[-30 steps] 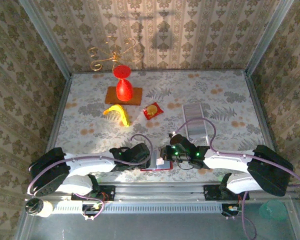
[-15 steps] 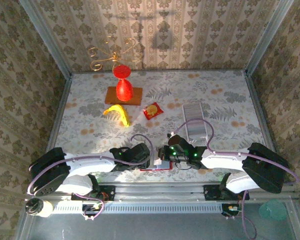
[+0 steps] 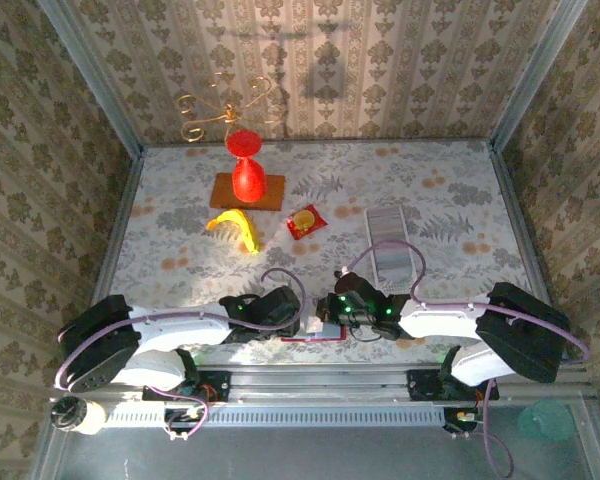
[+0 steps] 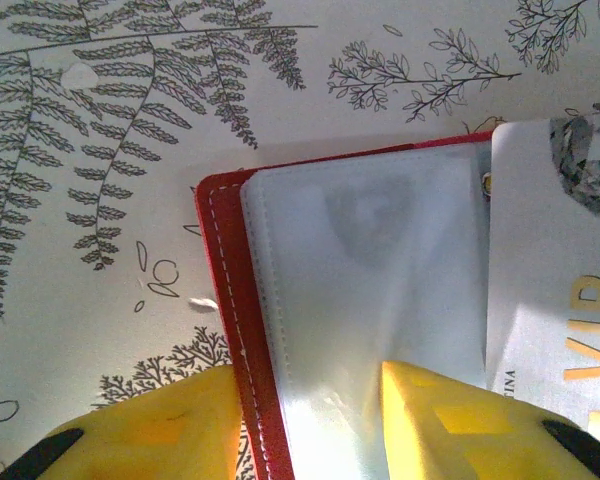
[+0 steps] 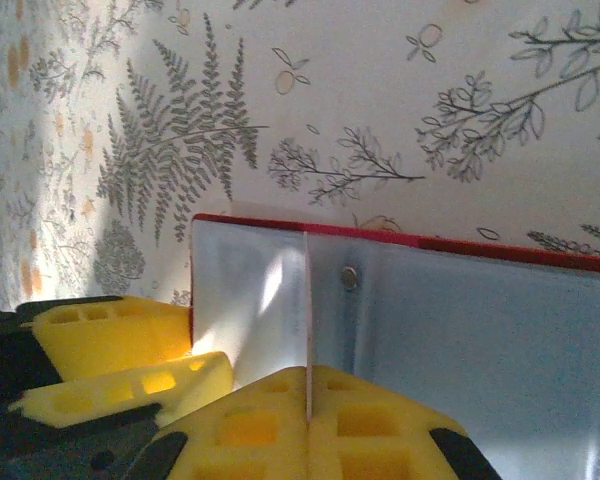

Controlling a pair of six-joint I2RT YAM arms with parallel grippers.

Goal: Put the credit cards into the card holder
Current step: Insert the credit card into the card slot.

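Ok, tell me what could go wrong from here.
1. The right gripper holds the credit card over the pale sleeve; it could skid across the plastic instead of entering a pocket.
2. The left gripper straddles the red edge of the card holder, one finger on the sleeve; closing may pinch the pocket or drag the holder.

red vase [image 3: 246,170] on board [image 3: 271,196], banana [image 3: 235,228], sachet [image 3: 304,221]
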